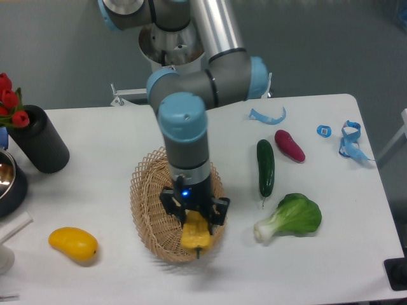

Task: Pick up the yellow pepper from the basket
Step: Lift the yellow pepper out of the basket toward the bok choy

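The yellow pepper (196, 233) is held above the front right of the oval wicker basket (149, 203), stem pointing toward the front edge. My gripper (194, 218) is straight above it, above the basket, with its two black fingers on either side of the pepper's upper part. The fingers look closed against the pepper. The pepper's top is hidden by the gripper, and it is lifted off the basket floor.
A smooth yellow-orange mango-like fruit (74, 244) lies at the front left. A cucumber (265, 167), a purple eggplant (289, 145) and a bok choy (291, 218) lie to the right. A black vase with red tulips (39, 140) and a metal bowl (7, 181) stand at the left.
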Controlling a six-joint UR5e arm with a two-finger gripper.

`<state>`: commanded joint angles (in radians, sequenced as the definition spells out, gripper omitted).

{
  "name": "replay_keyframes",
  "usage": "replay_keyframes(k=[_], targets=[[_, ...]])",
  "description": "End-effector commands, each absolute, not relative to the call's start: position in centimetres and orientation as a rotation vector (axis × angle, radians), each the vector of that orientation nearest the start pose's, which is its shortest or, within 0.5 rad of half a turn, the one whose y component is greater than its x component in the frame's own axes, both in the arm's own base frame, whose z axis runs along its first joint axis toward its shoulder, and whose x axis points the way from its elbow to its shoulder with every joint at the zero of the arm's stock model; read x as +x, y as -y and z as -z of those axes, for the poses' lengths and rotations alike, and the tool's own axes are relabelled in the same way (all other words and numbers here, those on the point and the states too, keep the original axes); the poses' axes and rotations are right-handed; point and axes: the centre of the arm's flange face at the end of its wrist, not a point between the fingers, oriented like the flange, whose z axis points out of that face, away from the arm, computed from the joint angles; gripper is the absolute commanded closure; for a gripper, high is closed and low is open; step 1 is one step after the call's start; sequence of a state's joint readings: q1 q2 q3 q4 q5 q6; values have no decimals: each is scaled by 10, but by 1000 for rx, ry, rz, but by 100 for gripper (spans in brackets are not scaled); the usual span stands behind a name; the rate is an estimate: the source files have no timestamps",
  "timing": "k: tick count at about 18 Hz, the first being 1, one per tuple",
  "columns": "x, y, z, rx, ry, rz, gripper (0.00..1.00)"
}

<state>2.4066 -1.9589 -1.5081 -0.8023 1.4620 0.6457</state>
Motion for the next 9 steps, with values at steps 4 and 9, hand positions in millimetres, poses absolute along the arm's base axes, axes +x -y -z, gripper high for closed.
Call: replay_keyframes(k=[4,9], targets=[[-432,-535,-406,-2678,247,-355,65],[-457,-518,-408,-2650,187,-328,65]])
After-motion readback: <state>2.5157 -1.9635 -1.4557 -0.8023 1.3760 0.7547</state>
